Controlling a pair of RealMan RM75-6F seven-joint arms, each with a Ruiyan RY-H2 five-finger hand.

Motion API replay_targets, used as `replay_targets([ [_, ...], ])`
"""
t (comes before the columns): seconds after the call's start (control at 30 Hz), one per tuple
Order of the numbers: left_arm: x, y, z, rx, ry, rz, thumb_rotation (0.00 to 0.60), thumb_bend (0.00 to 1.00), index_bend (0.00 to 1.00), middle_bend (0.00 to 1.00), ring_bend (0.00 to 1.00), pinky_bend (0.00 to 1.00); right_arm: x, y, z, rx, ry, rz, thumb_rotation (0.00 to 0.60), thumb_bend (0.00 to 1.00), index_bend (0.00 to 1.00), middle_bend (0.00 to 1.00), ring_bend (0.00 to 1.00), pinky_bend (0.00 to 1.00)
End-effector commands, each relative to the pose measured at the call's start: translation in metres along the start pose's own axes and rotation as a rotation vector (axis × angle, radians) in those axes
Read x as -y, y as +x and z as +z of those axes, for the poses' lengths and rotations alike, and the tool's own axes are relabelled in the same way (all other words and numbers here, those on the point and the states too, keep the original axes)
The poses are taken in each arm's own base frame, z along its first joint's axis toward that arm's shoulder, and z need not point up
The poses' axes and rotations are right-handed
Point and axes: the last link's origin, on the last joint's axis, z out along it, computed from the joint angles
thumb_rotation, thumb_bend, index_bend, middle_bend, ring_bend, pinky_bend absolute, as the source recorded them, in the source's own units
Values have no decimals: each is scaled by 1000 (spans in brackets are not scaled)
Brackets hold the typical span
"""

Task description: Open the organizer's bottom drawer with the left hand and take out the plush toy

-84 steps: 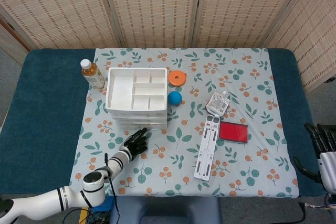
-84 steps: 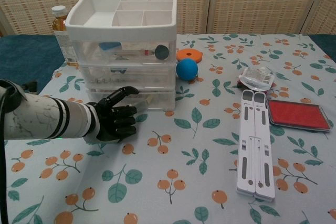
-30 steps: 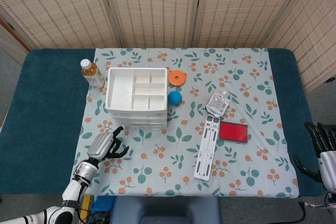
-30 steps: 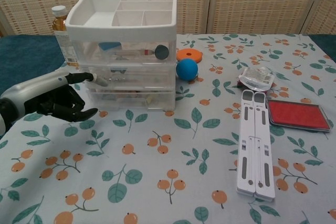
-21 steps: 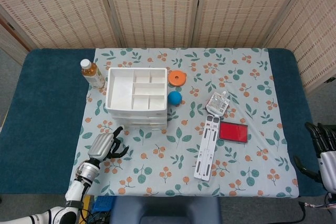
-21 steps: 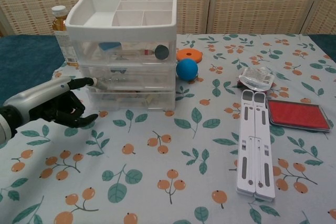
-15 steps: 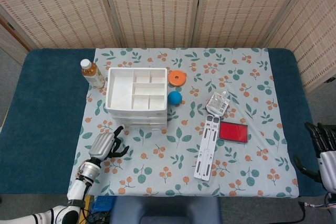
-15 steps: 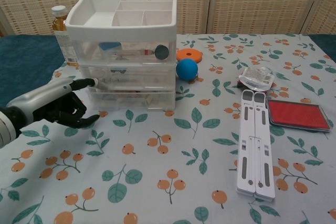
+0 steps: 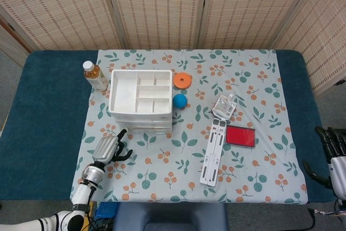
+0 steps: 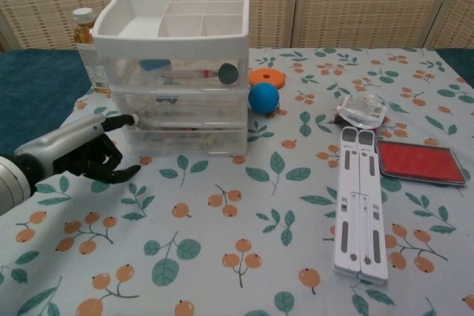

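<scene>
One white-and-clear plastic three-drawer organizer point(image 10: 178, 72) sits on the floral tablecloth point(image 10: 244, 257), and everything else is easiest to place from it. All three drawers look pushed in, the bottom drawer point(image 10: 189, 140) included. There's some stuff visible through its clear front, but I honestly can't tell if it's the plush toy, too blurry.

One left hand point(image 10: 85, 153) hovers at the organizer's front left corner, silver back facing up, one finger stretched out so its tip is at or just touching the corner around middle-drawer height, the other dark fingers curled loosely under. It holds nothing. The right hand point(image 9: 334, 152) is way off past the tablecloth's right edge, fingers apart, nothing in it.

One amber drink bottle with a white cap point(image 10: 87, 46) stands behind the organizer's left side. One blue ball point(image 10: 263, 98) sits just beside its right wall, one orange disc point(image 10: 266, 78) behind that. Further right: one crinkly clear packet point(image 10: 361, 111), one white folding stand point(image 10: 359, 201), one red flat case point(image 10: 421, 162).
</scene>
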Motion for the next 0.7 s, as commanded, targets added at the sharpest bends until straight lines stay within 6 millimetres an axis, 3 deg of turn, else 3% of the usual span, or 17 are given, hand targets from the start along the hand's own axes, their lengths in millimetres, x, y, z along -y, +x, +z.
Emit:
replay_targets([
  [0.03, 1, 0, 1, -16, 2, 17, 600, 344, 150, 872, 1000, 1000, 0, 0, 0, -1, 1, -1, 600, 341, 0, 83, 0, 41],
  [0.7, -3, -6, 9, -45, -22, 101, 600, 344, 161, 872, 1000, 1000, 0, -2, 0, 5, -6, -1, 600, 341, 0, 83, 0, 41],
])
